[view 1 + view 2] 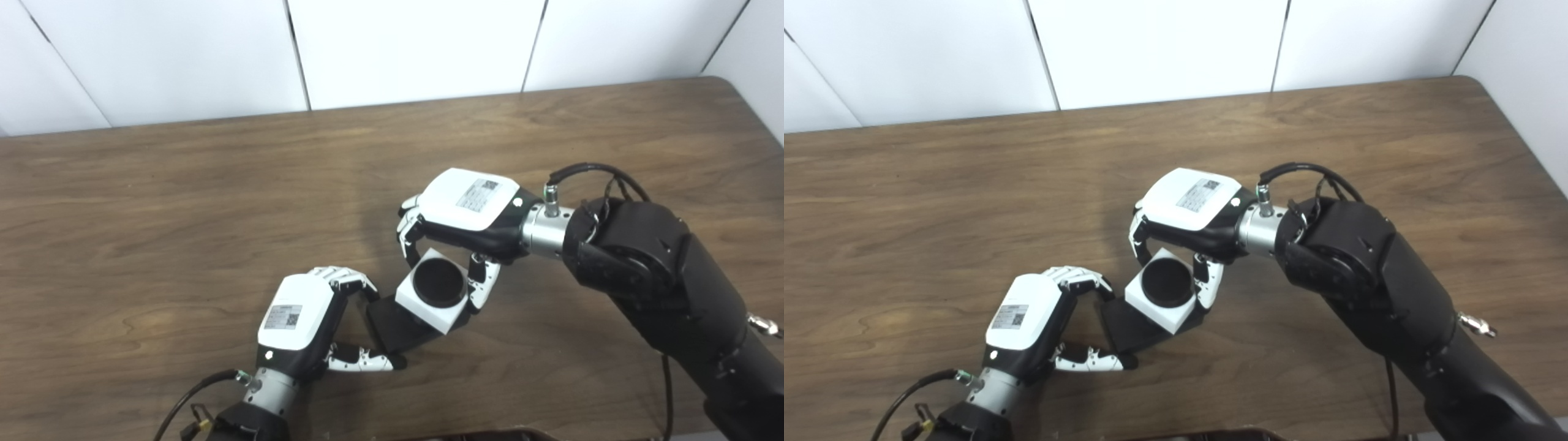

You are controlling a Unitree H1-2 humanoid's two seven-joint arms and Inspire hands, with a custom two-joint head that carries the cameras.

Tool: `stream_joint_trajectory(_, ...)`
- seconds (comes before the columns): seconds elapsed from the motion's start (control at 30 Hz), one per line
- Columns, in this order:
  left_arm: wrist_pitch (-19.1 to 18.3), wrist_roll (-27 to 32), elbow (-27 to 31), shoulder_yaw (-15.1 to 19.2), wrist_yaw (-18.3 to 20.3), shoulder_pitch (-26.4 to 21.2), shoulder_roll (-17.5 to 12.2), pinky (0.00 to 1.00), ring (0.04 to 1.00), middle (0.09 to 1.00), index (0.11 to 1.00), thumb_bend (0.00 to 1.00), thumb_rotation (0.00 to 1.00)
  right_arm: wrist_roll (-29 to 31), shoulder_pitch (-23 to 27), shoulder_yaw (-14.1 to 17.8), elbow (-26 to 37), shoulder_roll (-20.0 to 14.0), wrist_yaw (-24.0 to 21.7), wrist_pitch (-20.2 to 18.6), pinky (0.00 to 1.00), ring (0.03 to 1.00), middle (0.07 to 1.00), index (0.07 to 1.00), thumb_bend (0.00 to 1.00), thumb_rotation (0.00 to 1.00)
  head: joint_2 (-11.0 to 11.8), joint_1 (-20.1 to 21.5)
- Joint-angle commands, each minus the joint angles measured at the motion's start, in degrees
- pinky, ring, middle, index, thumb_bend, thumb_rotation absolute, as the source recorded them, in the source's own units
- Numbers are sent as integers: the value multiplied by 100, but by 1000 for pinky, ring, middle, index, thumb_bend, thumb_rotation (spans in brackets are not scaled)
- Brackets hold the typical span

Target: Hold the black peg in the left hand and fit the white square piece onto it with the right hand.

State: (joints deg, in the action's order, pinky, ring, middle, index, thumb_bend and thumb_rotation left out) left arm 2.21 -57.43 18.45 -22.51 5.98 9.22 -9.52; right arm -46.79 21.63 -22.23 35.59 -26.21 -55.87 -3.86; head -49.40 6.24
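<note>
The black peg piece [392,327] has a flat black base and a round black peg [438,282]. My left hand [306,321] is shut on the base, fingers on its far edge and thumb on its near edge. The white square piece [433,293] sits over the peg, whose round black top fills its hole. My right hand [465,214] is shut on the white square piece from above, fingers on its left side and thumb on its right side. The same shows in the right eye view, with the white piece [1162,297] and the base [1130,327].
The brown wooden table [184,202] spreads all around the hands. Its far edge meets a white panelled wall [404,43]. The table's right edge shows at the far right. A dark object [484,435] peeks in at the bottom edge.
</note>
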Motion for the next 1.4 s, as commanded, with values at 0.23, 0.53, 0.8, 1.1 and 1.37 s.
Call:
stream_joint_trajectory(0.23,9,-21,113,17,-27,-52,20,751,739,687,488,516,45,31,85,213,135,-3,6,-90,815,888,797,686,887,217,-2,-4)
stream_joint_trajectory(0.53,2,-13,108,26,-18,-51,16,755,741,687,488,516,45,57,134,286,181,-41,-161,-146,852,907,843,785,931,307,0,10)
stream_joint_trajectory(0.8,55,36,70,37,-75,-56,1,757,740,685,488,516,44,49,218,321,283,-38,-530,-425,912,935,901,938,1000,330,24,-2)
stream_joint_trajectory(1.1,-81,-412,56,57,-158,-6,-6,757,733,708,582,663,214,27,177,413,352,-23,-592,-513,914,942,912,926,1000,348,44,-4)
stream_joint_trajectory(1.37,-452,-820,375,114,592,13,-66,919,912,927,968,999,675,22,45,478,347,-30,-451,-450,903,940,902,914,1000,362,28,-76)
